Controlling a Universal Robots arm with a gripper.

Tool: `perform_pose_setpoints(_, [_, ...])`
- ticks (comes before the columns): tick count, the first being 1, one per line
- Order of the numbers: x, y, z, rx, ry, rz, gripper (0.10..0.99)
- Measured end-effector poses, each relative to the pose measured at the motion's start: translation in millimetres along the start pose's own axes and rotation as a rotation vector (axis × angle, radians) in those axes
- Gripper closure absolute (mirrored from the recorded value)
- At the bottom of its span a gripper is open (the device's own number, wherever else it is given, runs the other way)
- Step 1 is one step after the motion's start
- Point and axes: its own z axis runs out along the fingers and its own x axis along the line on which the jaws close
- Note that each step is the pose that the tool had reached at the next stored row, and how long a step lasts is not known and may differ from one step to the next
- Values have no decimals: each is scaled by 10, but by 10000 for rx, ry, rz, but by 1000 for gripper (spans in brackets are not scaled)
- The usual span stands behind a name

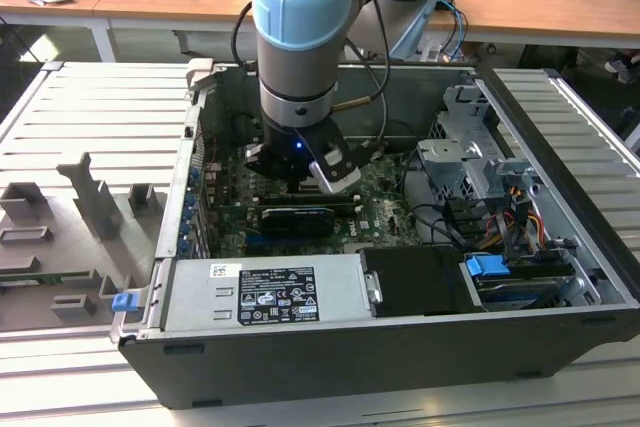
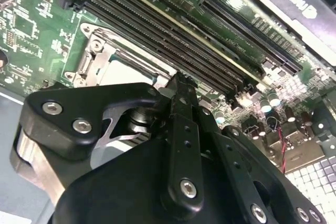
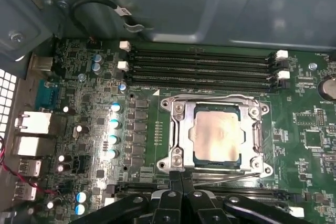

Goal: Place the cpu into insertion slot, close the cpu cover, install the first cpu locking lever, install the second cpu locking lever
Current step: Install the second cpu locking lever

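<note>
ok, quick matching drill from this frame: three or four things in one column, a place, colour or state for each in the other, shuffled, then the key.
Things:
1. cpu
2. cpu cover
3. gripper
4. memory slots

Descriptions:
A. long black rows with white end clips, beside the socket
B. silvery frame lying flat around the chip
C. black, its tip at the socket's edge
D. pale metal face, seated in the insertion slot

Pairs: 1-D, 2-B, 3-C, 4-A
</note>
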Motion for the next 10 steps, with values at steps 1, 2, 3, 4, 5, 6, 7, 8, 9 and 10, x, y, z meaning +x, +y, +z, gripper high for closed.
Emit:
perform_pose_setpoints(1, [4,-2,6,-33,-2,1,980])
perform_pose_setpoints(2, [16,-9,15,-91,-5,2,980])
perform_pose_setpoints(3, [23,-19,24,-142,-7,1,980])
perform_pose_setpoints(4, [24,-25,32,-170,-8,2,980])
perform_pose_setpoints(5, [25,-31,40,-205,-11,3,980])
perform_pose_setpoints(6, [26,-40,58,-271,-14,3,980])
perform_pose_setpoints(7, [30,-46,70,-312,-18,5,980])
perform_pose_setpoints(8, [35,-48,75,-334,-18,5,980])
perform_pose_setpoints(9, [38,-50,78,-352,-17,4,980])
perform_pose_setpoints(10, [43,-53,82,-375,-18,3,980])
